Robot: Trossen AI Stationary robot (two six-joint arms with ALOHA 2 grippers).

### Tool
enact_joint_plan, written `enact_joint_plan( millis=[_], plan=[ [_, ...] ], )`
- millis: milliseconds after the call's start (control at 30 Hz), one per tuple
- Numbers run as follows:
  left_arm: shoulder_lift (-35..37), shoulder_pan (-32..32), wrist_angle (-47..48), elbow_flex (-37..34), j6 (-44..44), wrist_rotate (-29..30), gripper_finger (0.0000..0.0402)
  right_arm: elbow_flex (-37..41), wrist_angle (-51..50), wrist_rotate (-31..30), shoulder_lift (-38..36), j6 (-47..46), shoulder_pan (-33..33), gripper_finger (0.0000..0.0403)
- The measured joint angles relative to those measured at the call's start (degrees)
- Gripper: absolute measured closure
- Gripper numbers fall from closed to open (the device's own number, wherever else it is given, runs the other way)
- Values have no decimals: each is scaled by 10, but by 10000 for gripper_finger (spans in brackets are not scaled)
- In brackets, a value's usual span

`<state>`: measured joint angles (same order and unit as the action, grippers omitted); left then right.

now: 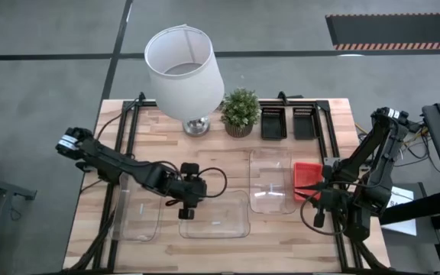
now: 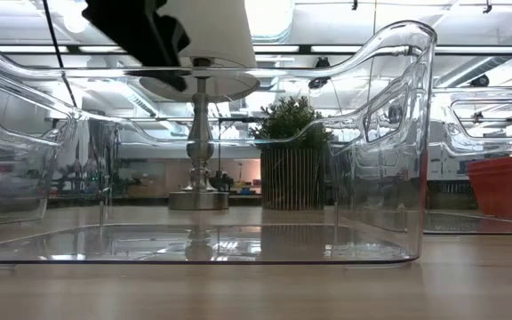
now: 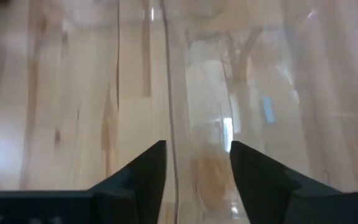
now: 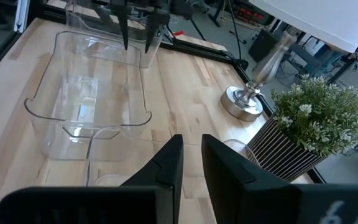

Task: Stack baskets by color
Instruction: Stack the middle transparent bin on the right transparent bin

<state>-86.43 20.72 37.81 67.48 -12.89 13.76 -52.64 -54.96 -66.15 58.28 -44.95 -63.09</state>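
Left gripper (image 1: 186, 215) fingers apart, straddling wall of clear basket (image 1: 214, 216) in front of lamp (image 1: 184, 65), lined up to grip; right gripper (image 1: 318, 219) nearly together, empty, beside red basket (image 1: 305, 177)

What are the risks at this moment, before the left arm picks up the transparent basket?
1. The left gripper stands open astride the thin wall of a clear basket; the smooth wall may slip when lifted.
2. Another clear basket lies close beside it, so a tilted lift might knock it.
3. The lamp and plant stand near and could be hit.
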Motion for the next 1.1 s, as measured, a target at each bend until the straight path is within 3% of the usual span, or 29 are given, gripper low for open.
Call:
enact_joint_plan(
  millis=[200, 700, 933, 1100],
  plan=[
    [-12, -1, 17, -10, -17, -4, 190, 2, 0, -15, 0, 0, 0, 351],
    [-30, -5, 144, -10, -48, -3, 185, 10, 0, -30, 0, 0, 0, 351],
    [-34, -7, 158, -12, -9, -10, 218, 22, 0, -46, 0, -3, 0, 351],
    [-34, -20, 158, -10, 15, 61, 254, 26, 0, -47, 0, -16, 0, 351]
  ],
)
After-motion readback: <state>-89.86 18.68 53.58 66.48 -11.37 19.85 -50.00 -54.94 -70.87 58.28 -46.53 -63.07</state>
